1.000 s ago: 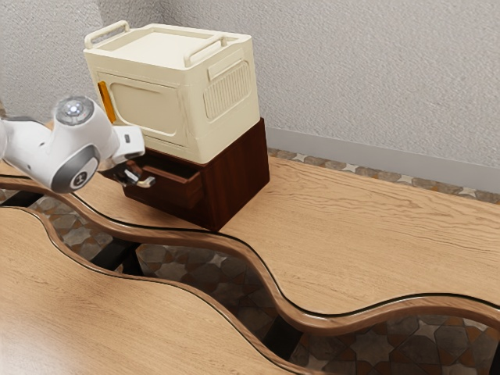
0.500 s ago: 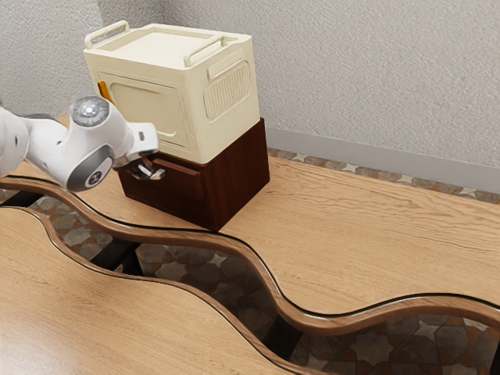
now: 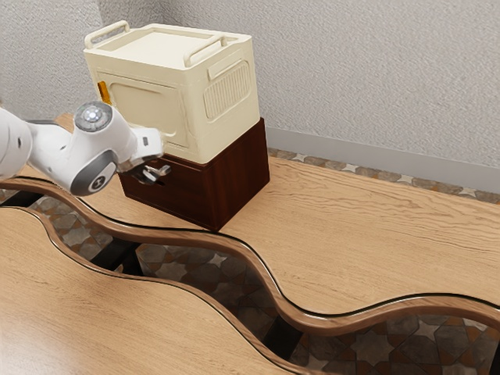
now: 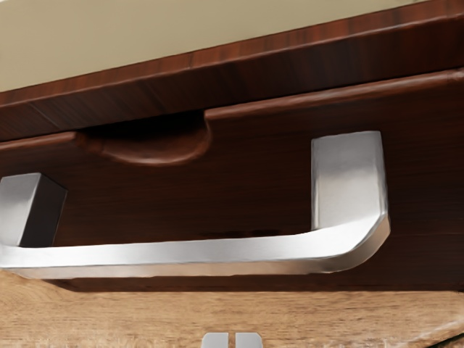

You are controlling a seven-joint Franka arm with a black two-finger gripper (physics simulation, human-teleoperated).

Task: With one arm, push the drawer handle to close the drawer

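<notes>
Beside the dark wood cabinet's front, my gripper (image 3: 148,173) is at the silver handle (image 3: 162,169) and partly covers it. The drawer front (image 3: 176,195) stands flush, or nearly flush, with the cabinet (image 3: 238,176). In the wrist view, the handle (image 4: 181,254) spans the brown drawer front (image 4: 254,188), which has a curved notch at its top edge. My gripper (image 4: 232,340) appears there as two grey tips side by side, shut with nothing between them. Whether they touch the handle cannot be told.
A cream box (image 3: 168,94) with raised top handles and an orange latch rests on the cabinet. The wooden table (image 3: 375,234) extends toward the exterior view's right, its wavy edge in front of the cabinet. A grey wall rises behind.
The drawer has slid into the cabinet, mostly between the first two exterior pictures. My hand has moved with it toward the exterior view's right.
</notes>
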